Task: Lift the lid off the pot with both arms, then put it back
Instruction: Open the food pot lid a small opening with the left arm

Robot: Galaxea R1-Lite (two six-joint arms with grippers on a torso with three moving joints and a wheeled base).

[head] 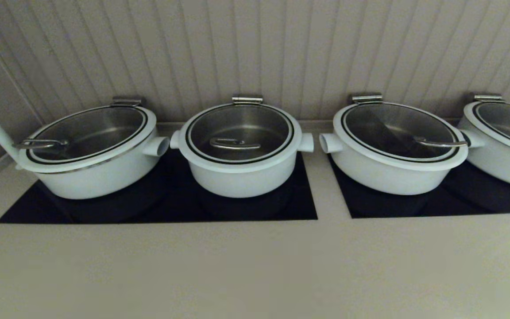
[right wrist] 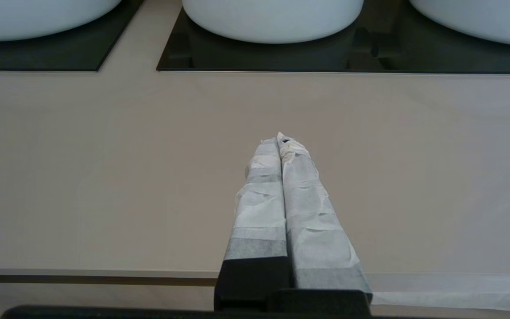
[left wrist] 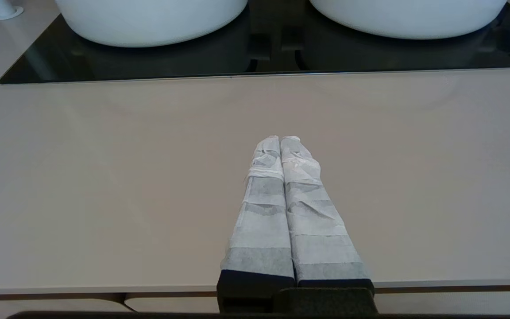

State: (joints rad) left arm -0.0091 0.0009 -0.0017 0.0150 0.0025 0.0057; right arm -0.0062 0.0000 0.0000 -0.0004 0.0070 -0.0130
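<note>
Left wrist view: left gripper (left wrist: 280, 139) pressed together, empty, over the counter (left wrist: 104, 177); right gripper (right wrist: 278, 141) likewise. Middle pot (head: 241, 150) well ahead, lid (head: 239, 133) seated. Risk: uneven two-arm lift tilts the rear-hinged lid. Neither arm appears in the head view; which pot is meant is unclear.

rightmost pot (head: 509, 141) cut off by the edge (half gone)
</note>
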